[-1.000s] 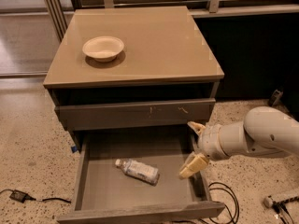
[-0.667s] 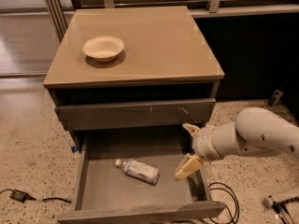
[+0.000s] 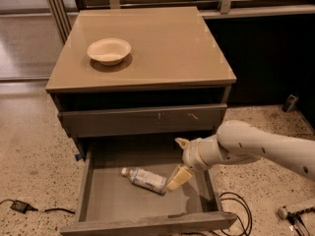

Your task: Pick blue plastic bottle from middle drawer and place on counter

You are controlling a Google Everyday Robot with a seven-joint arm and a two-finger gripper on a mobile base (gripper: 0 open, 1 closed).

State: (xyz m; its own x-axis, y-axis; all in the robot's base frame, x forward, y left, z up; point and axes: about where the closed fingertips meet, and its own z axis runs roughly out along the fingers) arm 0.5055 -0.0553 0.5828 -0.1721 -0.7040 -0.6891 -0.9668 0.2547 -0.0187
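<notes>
Hovering my pincer (image 3: 179,160) low inside the pulled-out drawer (image 3: 110,203), fingers (image 3: 177,178) spread wide and gripping nothing, lower tip just beside the bottle (image 3: 145,179). Bottle's lying on its side on the drawer floor, so I reckon the open jaws are there to straddle its body. Desk (image 3: 162,53) up top, where it goes, holds a bowl (image 3: 109,50).

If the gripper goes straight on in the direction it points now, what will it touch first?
Probably the blue plastic bottle lying in the middle drawer. The open gripper points leftward at the bottle's near end, though depth is unclear.
</notes>
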